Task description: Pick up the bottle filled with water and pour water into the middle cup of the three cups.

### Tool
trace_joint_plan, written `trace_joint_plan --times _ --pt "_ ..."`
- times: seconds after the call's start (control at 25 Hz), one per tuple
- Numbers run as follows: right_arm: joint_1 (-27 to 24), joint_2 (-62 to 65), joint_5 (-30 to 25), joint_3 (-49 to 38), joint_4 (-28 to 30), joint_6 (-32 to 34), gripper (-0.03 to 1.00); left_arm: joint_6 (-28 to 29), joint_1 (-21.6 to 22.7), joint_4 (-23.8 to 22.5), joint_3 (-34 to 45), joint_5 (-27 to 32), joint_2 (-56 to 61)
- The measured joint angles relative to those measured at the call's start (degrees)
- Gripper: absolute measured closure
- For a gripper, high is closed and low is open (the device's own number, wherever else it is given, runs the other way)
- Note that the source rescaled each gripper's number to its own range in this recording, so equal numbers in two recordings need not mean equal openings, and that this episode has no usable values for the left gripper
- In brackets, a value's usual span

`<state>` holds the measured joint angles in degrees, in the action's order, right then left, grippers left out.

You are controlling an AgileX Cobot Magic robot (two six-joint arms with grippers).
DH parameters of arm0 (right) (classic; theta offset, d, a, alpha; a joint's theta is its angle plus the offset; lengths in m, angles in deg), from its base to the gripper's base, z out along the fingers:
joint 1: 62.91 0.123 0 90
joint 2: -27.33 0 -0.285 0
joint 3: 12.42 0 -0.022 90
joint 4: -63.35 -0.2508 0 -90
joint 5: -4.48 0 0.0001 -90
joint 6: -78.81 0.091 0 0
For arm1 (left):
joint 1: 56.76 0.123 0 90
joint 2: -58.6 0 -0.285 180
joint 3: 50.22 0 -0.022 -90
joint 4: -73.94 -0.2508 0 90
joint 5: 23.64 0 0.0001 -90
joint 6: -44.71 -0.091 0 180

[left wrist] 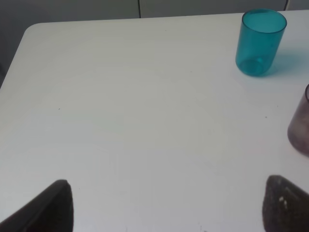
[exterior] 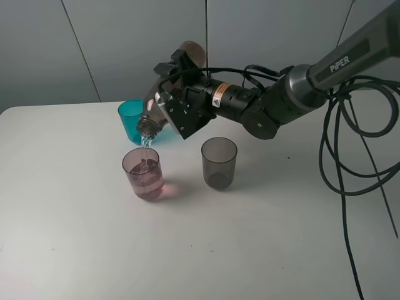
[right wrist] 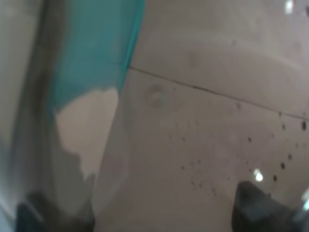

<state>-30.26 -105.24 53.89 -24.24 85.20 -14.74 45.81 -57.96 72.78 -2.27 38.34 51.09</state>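
Bottle [exterior: 152, 109] hangs in the air over your white table [exterior: 75, 237]. Your right arm [exterior: 281, 106] reaches in from the table's right edge. Its right gripper [exterior: 175, 94] is squeezed tight around the bottle's middle. The bottle is tipped over, with its bottom up and its mouth down, just above the pink cup [exterior: 144, 175]. From your right wrist camera, the bottle [right wrist: 193, 121] fills nearly the whole picture.

Your left gripper [left wrist: 169, 208] is wide open with nothing in it, low over the bare table near the left edge.

The teal cup [exterior: 130, 119] stands nearest the back edge. The pink cup stands toward the front edge from it, and the grey cup [exterior: 219, 164] stands near the pink one, on the side of the right edge. All three are upright.

A thin stream of water [exterior: 145, 142] falls from the bottle's mouth into the pink cup, which has some water in it.
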Motion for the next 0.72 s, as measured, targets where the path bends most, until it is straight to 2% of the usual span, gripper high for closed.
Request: trace_joint_plan --times 0.72 --pt "0.0 1.1 0.6 0.4 2.6 -4.8 0.97 0.0 0.0 0.0 0.0 0.0 0.0"
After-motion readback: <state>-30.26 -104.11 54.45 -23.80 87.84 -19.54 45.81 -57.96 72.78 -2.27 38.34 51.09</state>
